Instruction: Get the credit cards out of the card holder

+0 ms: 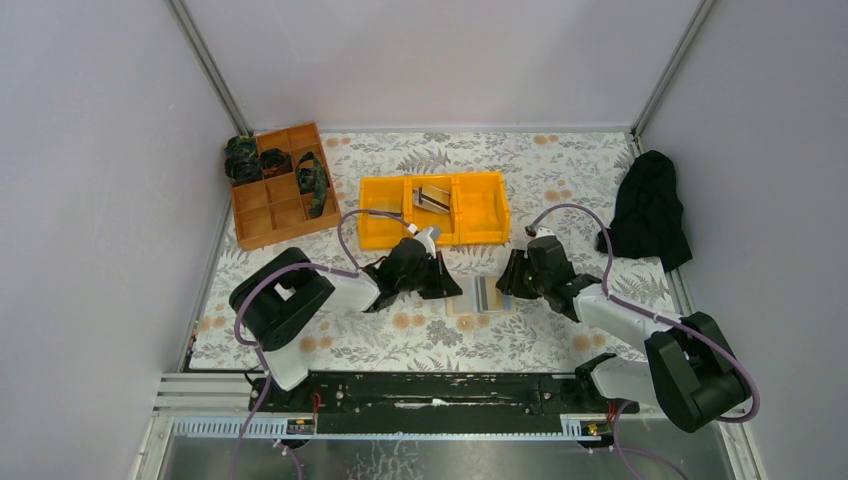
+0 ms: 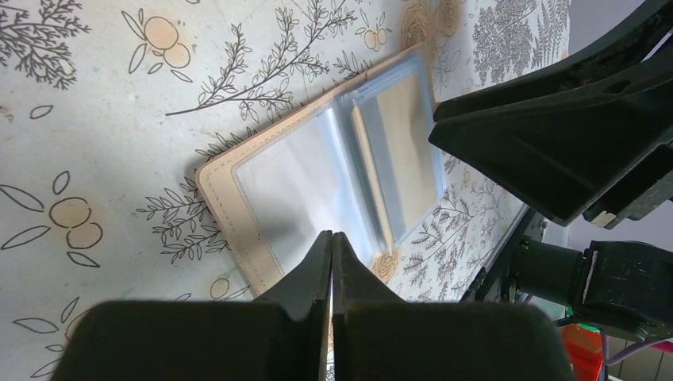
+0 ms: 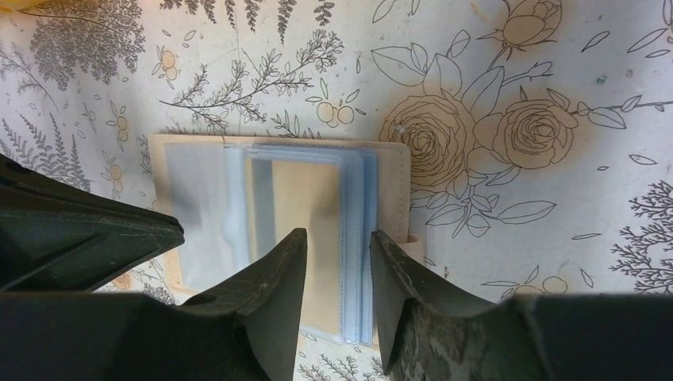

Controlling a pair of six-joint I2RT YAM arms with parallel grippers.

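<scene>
Tan stitched folding card holder (image 1: 481,296) lies open on the bench (image 1: 560,338), its sleeves (image 3: 357,206) apparently limp and slick, so pinch the edge of the stiff tan card (image 3: 305,194); left hand (image 2: 332,238) closed, right hand (image 3: 337,238) half-open, neither gripping.

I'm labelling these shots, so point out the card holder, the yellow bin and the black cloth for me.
card holder (image 2: 317,171), left wrist view, on its clear inner sleeve.
yellow bin (image 1: 482,208), top view, on the floor of its right compartment.
black cloth (image 1: 650,205), top view, on its middle.
</scene>
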